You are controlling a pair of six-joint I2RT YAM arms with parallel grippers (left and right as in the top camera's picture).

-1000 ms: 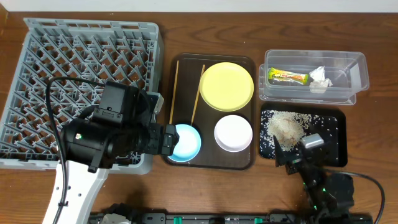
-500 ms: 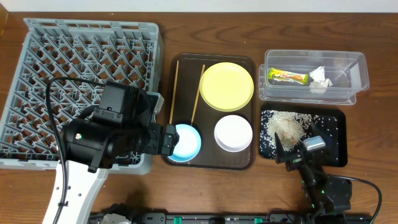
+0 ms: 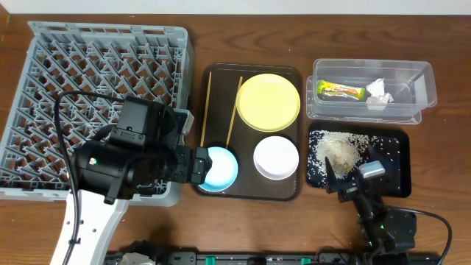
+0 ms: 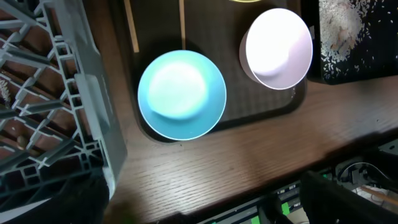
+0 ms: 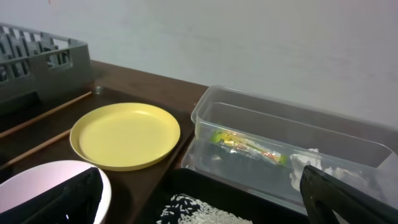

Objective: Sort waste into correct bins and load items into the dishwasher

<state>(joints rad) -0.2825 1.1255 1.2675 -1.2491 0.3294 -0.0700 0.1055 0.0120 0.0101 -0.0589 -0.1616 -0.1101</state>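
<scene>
The grey dish rack [image 3: 73, 73] fills the left. My left gripper [image 3: 200, 165] is open and empty at the rack's front right corner, beside the light blue bowl [image 3: 221, 167], which shows in the left wrist view [image 4: 181, 93]. The yellow plate [image 3: 268, 101] and white bowl [image 3: 276, 157] lie on the brown tray. The clear tub [image 3: 397, 110] holds the snack wrapper [image 3: 341, 91] and tissue [image 3: 377, 94]. Rice grains [image 3: 337, 153] lie in the black tray [image 3: 394, 158]. My right gripper [image 3: 353, 182] is open and empty over that tray's front edge. The small white cup is out of view.
The dark brown serving tray [image 3: 246, 193] sits in the middle with two thin wooden sticks [image 3: 207, 107] on its left part. The table's front edge runs just below both grippers. A pale wall stands behind the tub in the right wrist view [image 5: 249, 43].
My right gripper has shifted slightly and tilted at the front edge of the black tray. The left arm and all objects have not moved.
</scene>
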